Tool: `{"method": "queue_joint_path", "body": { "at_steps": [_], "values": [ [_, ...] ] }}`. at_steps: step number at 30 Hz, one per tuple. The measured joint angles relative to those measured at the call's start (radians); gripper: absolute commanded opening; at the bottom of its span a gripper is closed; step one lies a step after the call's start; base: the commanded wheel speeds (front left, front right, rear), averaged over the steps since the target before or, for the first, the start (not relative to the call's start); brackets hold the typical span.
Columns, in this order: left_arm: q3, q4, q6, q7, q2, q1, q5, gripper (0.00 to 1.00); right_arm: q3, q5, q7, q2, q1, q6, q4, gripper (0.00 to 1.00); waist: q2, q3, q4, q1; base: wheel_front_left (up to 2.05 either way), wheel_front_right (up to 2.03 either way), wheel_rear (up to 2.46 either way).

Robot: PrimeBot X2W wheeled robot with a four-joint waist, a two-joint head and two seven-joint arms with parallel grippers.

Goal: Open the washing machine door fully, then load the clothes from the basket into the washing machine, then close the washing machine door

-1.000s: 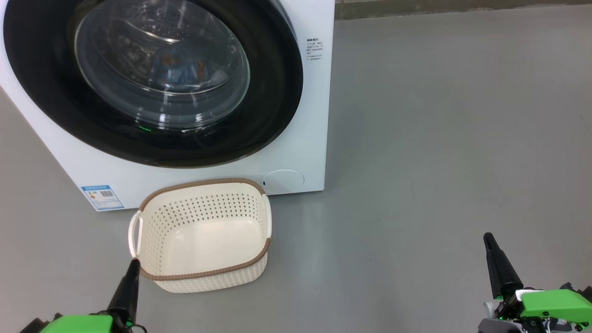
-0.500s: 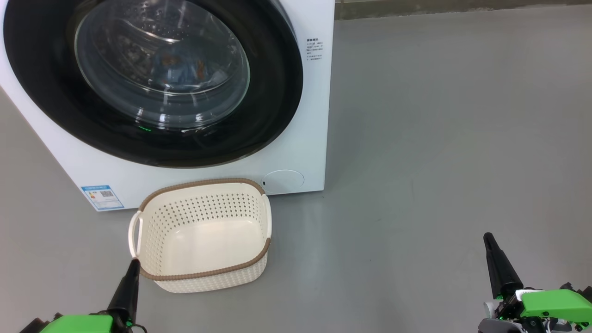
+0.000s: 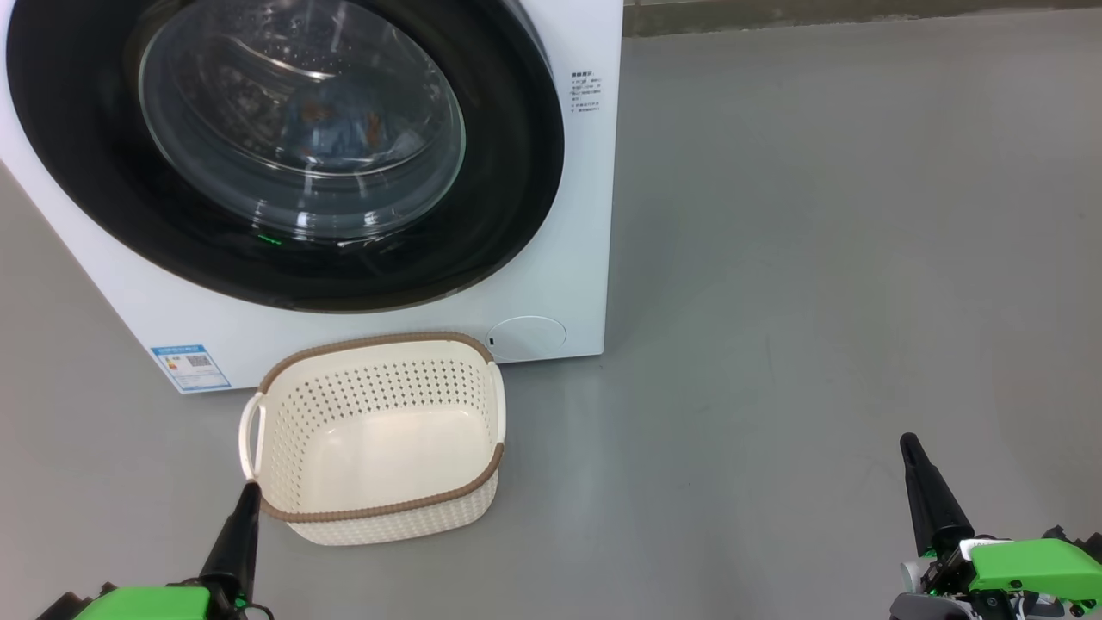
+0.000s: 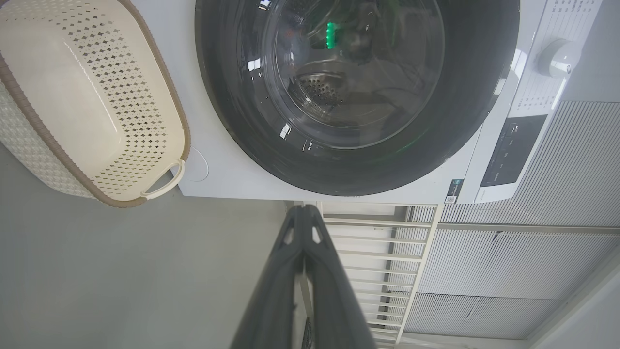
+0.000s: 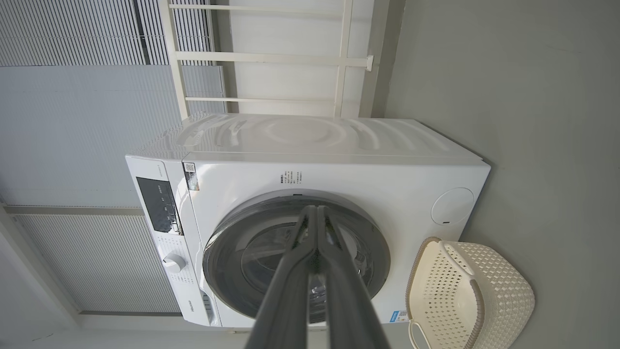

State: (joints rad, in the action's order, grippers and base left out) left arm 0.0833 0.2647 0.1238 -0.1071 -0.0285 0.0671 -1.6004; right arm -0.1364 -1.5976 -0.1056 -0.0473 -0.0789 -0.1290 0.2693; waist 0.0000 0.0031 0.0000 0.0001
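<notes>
A smooth grey floor [image 3: 818, 258] spreads across the right of the head view, with a darker skirting strip [image 3: 861, 13] along the top edge. In the right wrist view, pale ribbed wall panels [image 5: 72, 29] sit upper left, beside a white barred frame [image 5: 271, 58].

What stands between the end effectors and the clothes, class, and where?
The washing machine door, fully shut: the clothes lie behind its glass, the left end effector and right end effector outside it.

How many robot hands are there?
2. The left hand is at the lower left of the head view, its tip by the near corner of the basket. The right hand is at the lower right, over the floor. Both are shut.
</notes>
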Motion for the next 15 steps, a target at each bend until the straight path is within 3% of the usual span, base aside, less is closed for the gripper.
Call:
{"method": "queue_joint_path", "body": {
  "at_steps": [15],
  "values": [
    [0.0, 0.0, 0.0, 0.0, 0.0, 0.0, 0.0, 0.0, 0.0, 0.0, 0.0, 0.0, 0.0, 0.0, 0.0, 0.0, 0.0, 0.0, 0.0, 0.0, 0.0, 0.0, 0.0]
  ]
}}
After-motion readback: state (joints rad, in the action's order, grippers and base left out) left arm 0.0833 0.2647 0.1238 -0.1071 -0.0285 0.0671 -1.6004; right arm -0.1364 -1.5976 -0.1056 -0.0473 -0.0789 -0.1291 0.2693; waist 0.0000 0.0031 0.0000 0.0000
